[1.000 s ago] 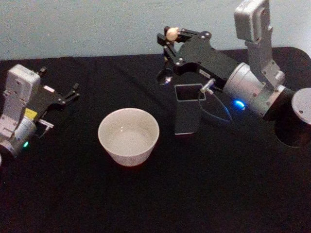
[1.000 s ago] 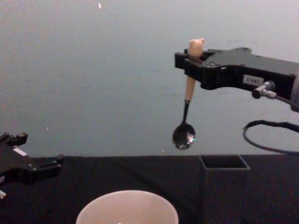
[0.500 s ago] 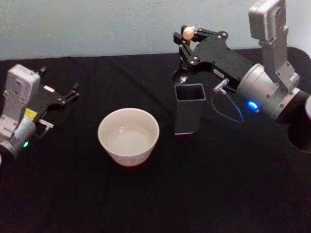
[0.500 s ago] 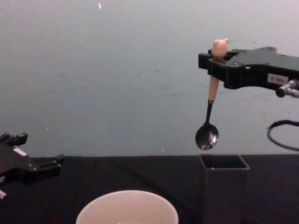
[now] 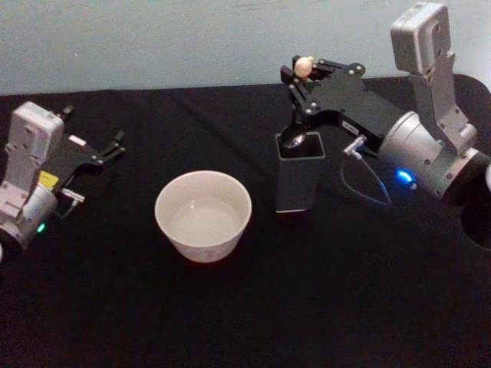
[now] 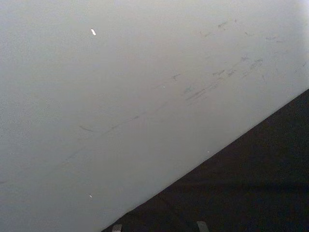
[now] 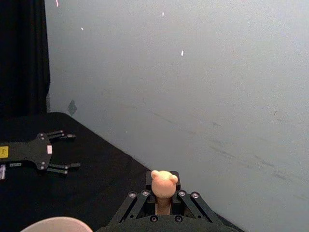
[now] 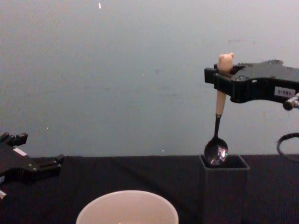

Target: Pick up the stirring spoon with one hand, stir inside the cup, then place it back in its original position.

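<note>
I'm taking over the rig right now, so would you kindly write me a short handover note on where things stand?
Right gripper: shut on the stirring spoon, holding it near the bear knob, hanging upright.
Left gripper: open, idle on the table's left side.
Spoon bowl is at the rim of the dark box holder, just entering it. The cup sits apart, left of the holder.
Done: spoon brought over the holder.
Left: lower it in, release, withdraw.
</note>
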Robot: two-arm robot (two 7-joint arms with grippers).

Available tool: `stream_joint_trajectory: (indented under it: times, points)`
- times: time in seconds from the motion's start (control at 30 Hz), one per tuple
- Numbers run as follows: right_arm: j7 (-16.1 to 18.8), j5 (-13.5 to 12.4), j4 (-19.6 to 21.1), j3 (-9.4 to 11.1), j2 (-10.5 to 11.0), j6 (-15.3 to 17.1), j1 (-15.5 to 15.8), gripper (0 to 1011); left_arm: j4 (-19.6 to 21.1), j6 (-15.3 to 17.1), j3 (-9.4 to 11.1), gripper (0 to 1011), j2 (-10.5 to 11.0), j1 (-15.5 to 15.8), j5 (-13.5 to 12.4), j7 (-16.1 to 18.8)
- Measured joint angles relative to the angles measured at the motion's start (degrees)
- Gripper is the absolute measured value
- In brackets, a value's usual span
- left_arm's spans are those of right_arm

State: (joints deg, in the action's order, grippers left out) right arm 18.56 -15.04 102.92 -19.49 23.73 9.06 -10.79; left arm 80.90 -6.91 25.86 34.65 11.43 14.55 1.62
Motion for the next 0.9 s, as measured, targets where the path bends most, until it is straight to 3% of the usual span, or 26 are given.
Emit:
stream_joint_trajectory:
  times: [0.43,0.9]
  points:
    - [-0.8,0.6,-0.9,0.2,-0.8,2.3,1.3,159,0.0,0.0,0.0,1001,0.0,0.0,0.0,0.0]
    - [-2.3,0.9,-4.6,0.6,-3.3,4.8,2.3,160,0.0,0.0,0.0,1001,0.0,0.0,0.0,0.0]
